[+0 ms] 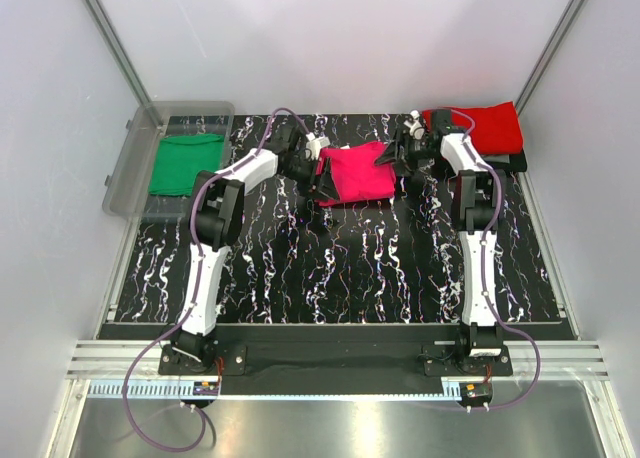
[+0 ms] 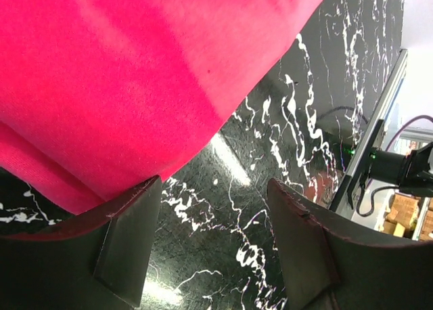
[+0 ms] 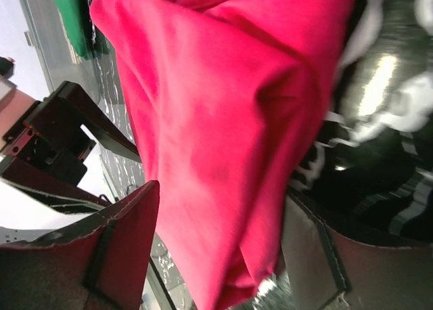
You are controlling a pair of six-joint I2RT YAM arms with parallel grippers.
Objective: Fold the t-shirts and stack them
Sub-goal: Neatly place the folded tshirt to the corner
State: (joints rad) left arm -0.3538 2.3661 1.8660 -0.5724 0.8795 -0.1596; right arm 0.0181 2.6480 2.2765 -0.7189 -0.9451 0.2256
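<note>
the magenta-pink t-shirt (image 1: 358,175) lies at the far middle of the table (image 1: 350,278), already folded into a compact, roughly square packet, with one corner on its right side raised into a loose ridge. it sits between the two claws, likely so each arm can work one edge of the same fold.

the right gripper (image 3: 223,188) is at the shirt's right edge; its jaws stand wide apart with a thick fold of pink cloth hanging between them, not visibly pinched, so it reads as open around the cloth. the left gripper (image 2: 215,188) is just beside the shirt's left edge; its jaws are also spread, with only bare table in the gap and the cloth lying against the outer side of one finger (image 2: 128,222).

further out, the red t-shirt (image 1: 485,126) rests folded at the far right corner, on top of something dark that is too hidden to name; that looks like the stacking place. the green t-shirt (image 1: 185,163) lies in the clear bin (image 1: 140,128) at the far left, apparently waiting for its turn.
</note>
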